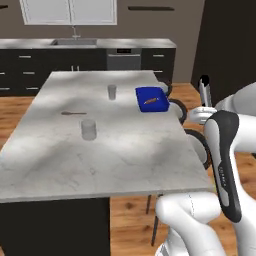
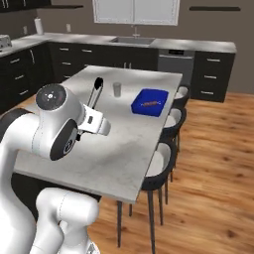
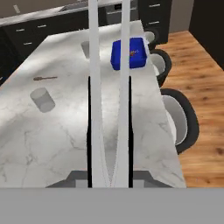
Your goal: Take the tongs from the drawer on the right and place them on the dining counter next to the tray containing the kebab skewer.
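My gripper (image 1: 202, 113) (image 2: 92, 117) (image 3: 109, 131) is shut on the tongs (image 1: 204, 93) (image 2: 95, 93) (image 3: 124, 74). It holds them in the air above the dining counter (image 1: 125, 150) (image 2: 124, 149) (image 3: 61, 135). The two silver-grey arms run forward from the fingers (image 3: 89, 131), and a black end shows at the top. Further along the counter's right side lies the blue tray (image 1: 152, 98) (image 2: 150, 102) (image 3: 118, 57) with the kebab skewer (image 1: 150, 101) (image 2: 150, 103) (image 3: 134, 53) in it. The drawer is out of view.
Two glasses (image 1: 112, 91) (image 1: 88, 130) and a small wooden spoon (image 1: 73, 113) lie on the counter left of the tray. Black stools (image 1: 199, 145) (image 2: 158, 171) line the counter's right side. A back counter with a sink (image 1: 75, 43) and an oven (image 1: 123, 59) stands behind.
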Tool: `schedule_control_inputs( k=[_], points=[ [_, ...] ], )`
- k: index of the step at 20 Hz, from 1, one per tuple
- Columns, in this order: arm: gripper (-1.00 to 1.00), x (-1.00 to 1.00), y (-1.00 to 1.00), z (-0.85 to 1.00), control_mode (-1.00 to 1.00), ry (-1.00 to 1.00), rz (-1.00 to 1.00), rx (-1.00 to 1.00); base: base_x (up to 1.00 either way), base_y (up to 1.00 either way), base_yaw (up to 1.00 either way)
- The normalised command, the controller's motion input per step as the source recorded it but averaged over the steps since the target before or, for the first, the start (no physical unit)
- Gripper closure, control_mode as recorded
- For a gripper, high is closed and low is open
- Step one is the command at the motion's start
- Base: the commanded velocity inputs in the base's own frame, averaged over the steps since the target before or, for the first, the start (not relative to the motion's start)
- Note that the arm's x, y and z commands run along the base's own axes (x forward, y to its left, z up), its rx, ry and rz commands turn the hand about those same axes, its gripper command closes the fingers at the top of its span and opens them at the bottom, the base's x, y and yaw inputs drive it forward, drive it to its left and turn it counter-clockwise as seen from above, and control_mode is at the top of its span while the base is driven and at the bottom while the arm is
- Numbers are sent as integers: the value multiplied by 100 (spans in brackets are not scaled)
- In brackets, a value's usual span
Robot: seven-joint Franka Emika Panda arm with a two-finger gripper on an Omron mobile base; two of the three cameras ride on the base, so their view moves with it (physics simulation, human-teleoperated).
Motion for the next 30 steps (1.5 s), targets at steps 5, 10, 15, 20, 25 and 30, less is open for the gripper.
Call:
schedule_control_inputs(
  k=[5,10,15,20,25,30],
  points=[
    [100,0,0,0,100,0,0,0,-26,-100,27],
    [100,0,0,0,100,0,0,0,-3,-100,46],
    [100,0,0,0,100,0,0,0,-9,-88,67],
    [100,0,0,0,100,0,0,0,-24,-67,81],
    [100,0,0,0,100,0,0,0,-19,-60,84],
    [100,0,0,0,100,0,0,0,-16,-66,83]
  ],
)
